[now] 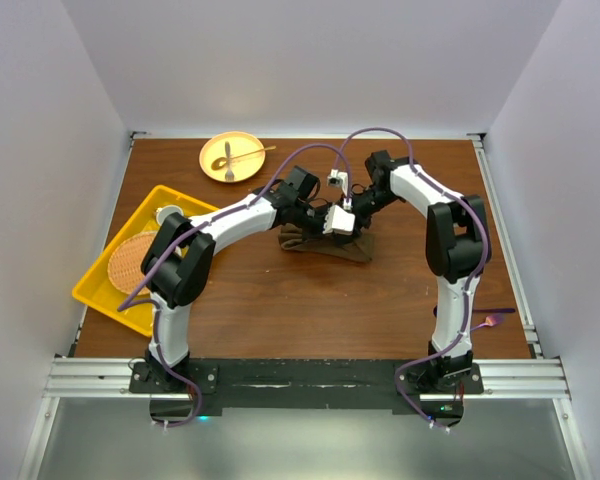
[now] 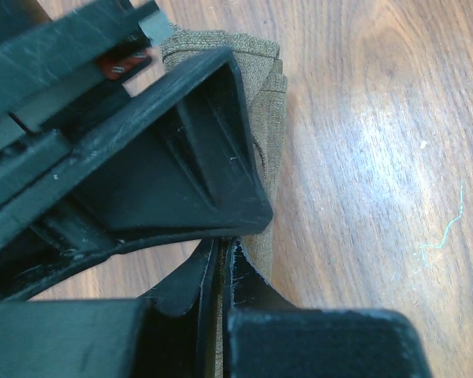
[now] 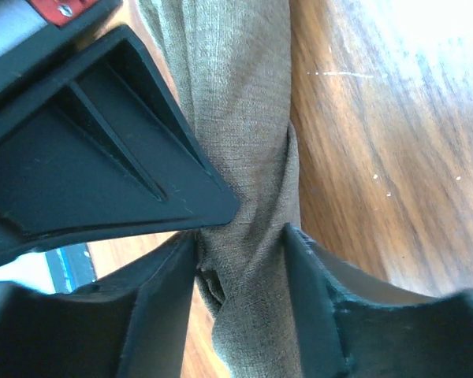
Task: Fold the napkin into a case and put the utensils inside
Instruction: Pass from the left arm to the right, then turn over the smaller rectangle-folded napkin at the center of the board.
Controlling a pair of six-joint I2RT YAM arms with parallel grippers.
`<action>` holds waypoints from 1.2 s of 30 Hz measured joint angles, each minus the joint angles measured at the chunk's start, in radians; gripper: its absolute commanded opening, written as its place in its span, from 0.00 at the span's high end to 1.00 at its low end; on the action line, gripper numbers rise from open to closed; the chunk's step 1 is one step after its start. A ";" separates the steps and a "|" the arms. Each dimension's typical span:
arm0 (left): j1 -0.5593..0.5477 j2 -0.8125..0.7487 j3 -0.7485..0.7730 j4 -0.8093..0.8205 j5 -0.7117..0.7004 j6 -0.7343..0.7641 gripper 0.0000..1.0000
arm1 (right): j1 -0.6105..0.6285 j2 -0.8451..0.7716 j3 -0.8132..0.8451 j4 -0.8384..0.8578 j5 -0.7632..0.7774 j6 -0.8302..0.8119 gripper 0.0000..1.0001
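Napkin (image 1: 325, 245), olive-brown, lies folded into a narrow dark bundle at the middle of the brown table (image 1: 280, 300) in your overhead view. Both arms reach in and meet over it, but their fingers are too small to read there. Only this view shows the utensils (image 1: 242, 155), well apart from the cloth on a round yellow plate (image 1: 218, 168) at the back, left of centre. It also shows a yellow tray (image 1: 165, 195) holding a woven mat (image 1: 132, 262) at the left edge.

Your left wrist view shows the left gripper (image 2: 225, 260) closed almost completely, with a thin sliver of the napkin between its fingers. The other arm's black finger (image 2: 181, 157) crowds in just above.

Your right wrist view shows the right gripper (image 3: 240, 252) with fingers part-way apart, pressed on either side of a gathered waist of the napkin and gripping it.
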 measured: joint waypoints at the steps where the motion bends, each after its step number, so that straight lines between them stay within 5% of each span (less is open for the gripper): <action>1: 0.000 0.000 0.000 0.000 0.000 0.000 1.00 | 0.002 0.000 -0.005 0.006 0.008 0.003 0.65; 9: 0.001 0.000 0.000 -0.015 -0.016 0.000 1.00 | 0.018 -0.006 -0.023 0.026 0.021 0.027 1.00; 14: 0.001 0.000 0.000 -0.010 -0.016 0.000 0.98 | 0.018 -0.012 -0.023 0.031 0.031 0.043 1.00; 17: 0.001 0.000 0.000 -0.006 -0.019 -0.001 0.68 | 0.018 -0.016 -0.024 0.035 0.039 0.051 1.00; 21: 0.007 -0.006 0.000 -0.001 -0.015 -0.026 0.48 | 0.011 -0.022 -0.024 0.055 0.078 0.052 1.00; 36: 0.134 -0.270 -0.055 0.003 0.007 -0.245 0.38 | -0.080 -0.036 0.014 0.179 0.279 -0.063 1.00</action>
